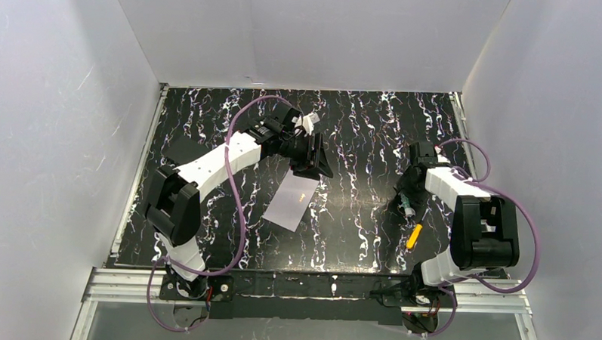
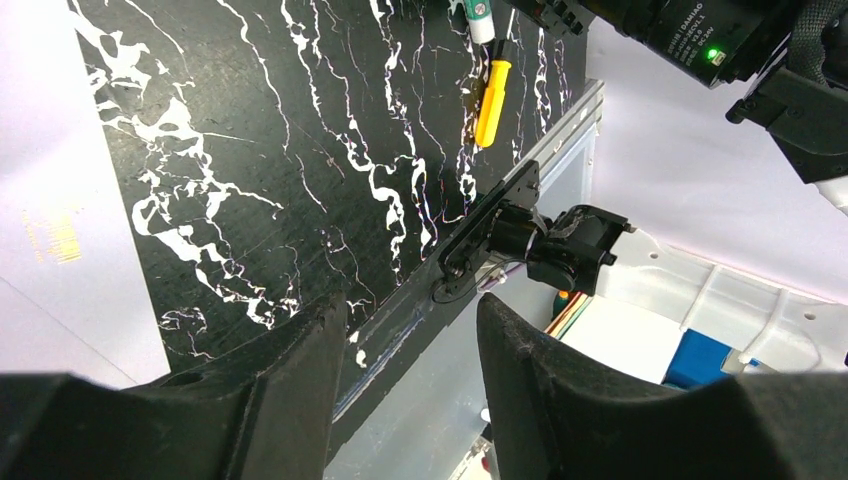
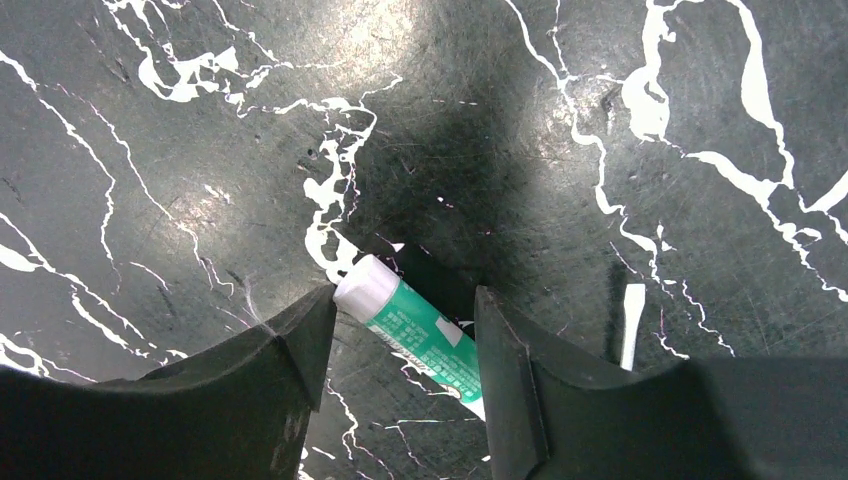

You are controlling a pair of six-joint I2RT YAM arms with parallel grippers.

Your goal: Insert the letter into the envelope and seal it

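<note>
The pale lavender envelope (image 1: 291,202) lies flat on the black marbled table (image 1: 359,142), left of centre, with a small gold mark near the middle of its right edge. It also fills the left edge of the left wrist view as the envelope (image 2: 45,250). The letter does not show in any view. My left gripper (image 1: 321,169) hovers just beyond the envelope's far end, open (image 2: 410,310), with nothing between its fingers. My right gripper (image 1: 404,202) is down at the table on the right, open (image 3: 403,295). A green glue stick (image 3: 425,340) with a white cap lies slanted between its fingers; the cap touches one fingertip.
A yellow-handled tool (image 1: 414,236) lies near the right arm's base and also shows in the left wrist view (image 2: 492,100). The tool's metal tip (image 3: 632,325) lies on the table beside my right gripper. White walls enclose the table on three sides.
</note>
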